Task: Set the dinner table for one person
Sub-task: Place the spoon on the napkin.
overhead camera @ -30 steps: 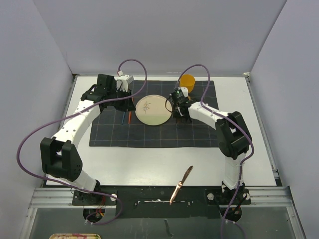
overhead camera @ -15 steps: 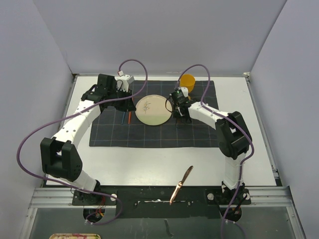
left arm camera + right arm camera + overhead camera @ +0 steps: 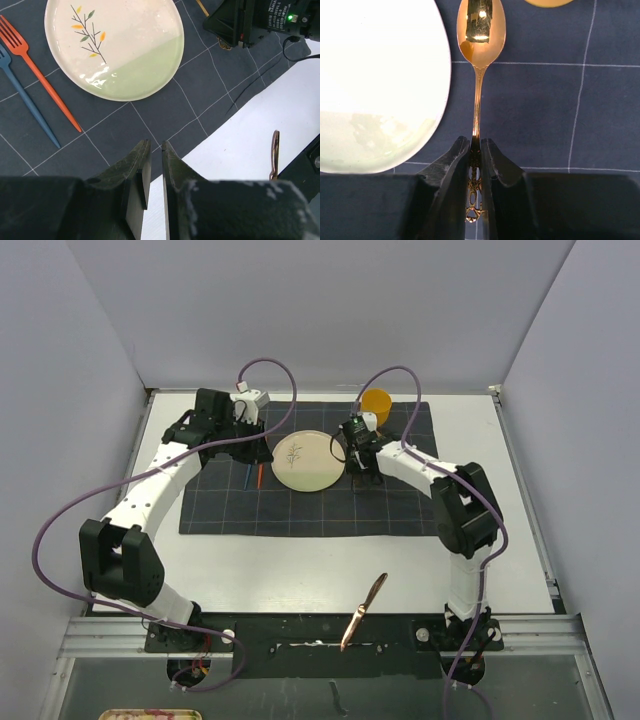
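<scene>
The white dinner table [image 3: 300, 570] carries a dark grey grid cloth [image 3: 300, 510]. On the cloth lies a cream and green plate [image 3: 308, 461] with a blue fork [image 3: 246, 476] and an orange fork [image 3: 260, 476] to its left. My right gripper [image 3: 475, 142] is shut on the handle of a gold spoon [image 3: 480, 30], just right of the plate [image 3: 375, 85], bowl pointing at the yellow cup [image 3: 376, 401]. My left gripper [image 3: 155, 145] is shut and empty, above the cloth's left half.
A copper knife [image 3: 363, 612] lies on the bare table near the front rail, also in the left wrist view [image 3: 274, 155]. The right arm [image 3: 440, 480] reaches over the cloth's right half. Grey walls close in the table on three sides.
My right gripper has shifted slightly toward the far side with the spoon in it. The left arm has not moved.
</scene>
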`<state>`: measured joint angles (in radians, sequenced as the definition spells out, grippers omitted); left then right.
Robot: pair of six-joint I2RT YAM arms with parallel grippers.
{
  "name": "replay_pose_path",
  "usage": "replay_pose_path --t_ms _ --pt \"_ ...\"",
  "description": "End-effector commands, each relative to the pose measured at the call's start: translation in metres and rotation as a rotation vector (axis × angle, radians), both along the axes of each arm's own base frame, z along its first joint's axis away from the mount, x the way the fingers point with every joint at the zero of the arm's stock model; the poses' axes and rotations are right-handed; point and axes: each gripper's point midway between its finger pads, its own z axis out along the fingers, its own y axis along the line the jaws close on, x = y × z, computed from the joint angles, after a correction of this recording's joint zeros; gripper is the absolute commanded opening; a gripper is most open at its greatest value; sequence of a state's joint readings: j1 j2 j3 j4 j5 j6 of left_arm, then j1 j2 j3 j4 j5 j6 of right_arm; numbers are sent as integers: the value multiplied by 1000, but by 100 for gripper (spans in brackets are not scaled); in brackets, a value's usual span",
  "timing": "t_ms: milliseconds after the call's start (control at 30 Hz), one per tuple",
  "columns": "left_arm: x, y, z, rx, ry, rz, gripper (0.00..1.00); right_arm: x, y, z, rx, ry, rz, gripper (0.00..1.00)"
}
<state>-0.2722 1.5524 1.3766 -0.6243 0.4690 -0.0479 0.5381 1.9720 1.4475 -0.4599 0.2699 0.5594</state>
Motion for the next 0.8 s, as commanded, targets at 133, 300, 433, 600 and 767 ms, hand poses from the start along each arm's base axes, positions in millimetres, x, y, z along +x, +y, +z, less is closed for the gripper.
replay_pose_path --t_ms 133,300,433,600,767 --pt "1 -7 38 -47 -101 -16 14 21 9 15 34 -54 -31 0" --pt "-2 -6 36 -43 -99 -17 14 27 10 16 42 -59 -47 0" --pt "-4 -6 41 -44 -110 -17 14 29 12 15 40 -51 -46 0" --pt "-8 -5 42 -47 -110 -17 14 31 8 13 36 -46 -58 0" --pt "-10 -4 45 -47 -117 -17 14 32 7 4 27 -33 -60 0"
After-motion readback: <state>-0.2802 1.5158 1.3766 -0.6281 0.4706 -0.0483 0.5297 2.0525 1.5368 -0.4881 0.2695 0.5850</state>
